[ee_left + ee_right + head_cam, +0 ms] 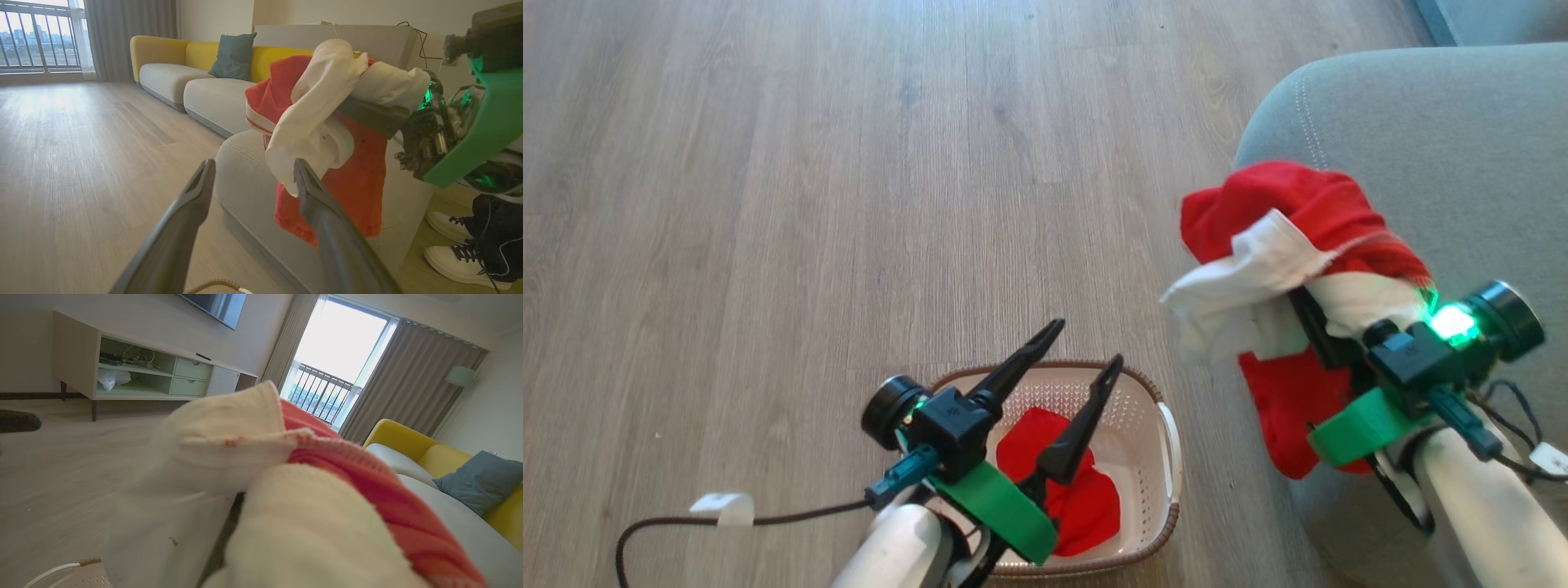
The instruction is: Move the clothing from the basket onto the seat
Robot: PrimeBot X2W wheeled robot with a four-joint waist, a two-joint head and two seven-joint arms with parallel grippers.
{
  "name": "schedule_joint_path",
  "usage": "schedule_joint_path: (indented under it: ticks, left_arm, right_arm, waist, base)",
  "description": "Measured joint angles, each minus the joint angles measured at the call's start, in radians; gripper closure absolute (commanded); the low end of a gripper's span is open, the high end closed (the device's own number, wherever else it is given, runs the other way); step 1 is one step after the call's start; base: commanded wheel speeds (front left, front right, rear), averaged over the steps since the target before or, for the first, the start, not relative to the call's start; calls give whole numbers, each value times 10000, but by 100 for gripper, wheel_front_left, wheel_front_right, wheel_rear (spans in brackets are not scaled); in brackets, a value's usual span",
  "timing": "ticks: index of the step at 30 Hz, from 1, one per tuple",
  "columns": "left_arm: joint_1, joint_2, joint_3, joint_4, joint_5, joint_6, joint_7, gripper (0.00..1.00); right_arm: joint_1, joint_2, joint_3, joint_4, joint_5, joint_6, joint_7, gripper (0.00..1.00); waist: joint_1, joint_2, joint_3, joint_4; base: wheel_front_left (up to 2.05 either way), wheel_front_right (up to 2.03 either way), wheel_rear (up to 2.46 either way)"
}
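Red-and-white garment [1282, 237] pinched by right gripper [1307, 306] at seat [1421, 122] corner; left gripper [1088, 341] spread above basket [1145, 381] holding plain red garment [1094, 498].

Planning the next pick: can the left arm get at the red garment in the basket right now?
Probably yes. The left tool is open close above the basket, the red garment lies bare inside, and nothing covers it; the fingers would need tipping downward.
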Motion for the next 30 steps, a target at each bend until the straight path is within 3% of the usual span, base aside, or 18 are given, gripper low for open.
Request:
schedule_joint_path:
  ticks: [12, 30]
  left_arm:
    - [399, 0, 322, 644, 161, 0, 2, 0]
    - [688, 0, 468, 972, 316, 0, 2, 0]
  right_arm:
    - [1178, 782, -1789, 491, 259, -2, 0, 100]
    - [1471, 1221, -2334, 508, 399, -2, 0, 100]
  waist:
    - [0, 0, 134, -23]
    - [0, 0, 253, -110]
  base:
    - [0, 0, 0]
    - [0, 0, 0]
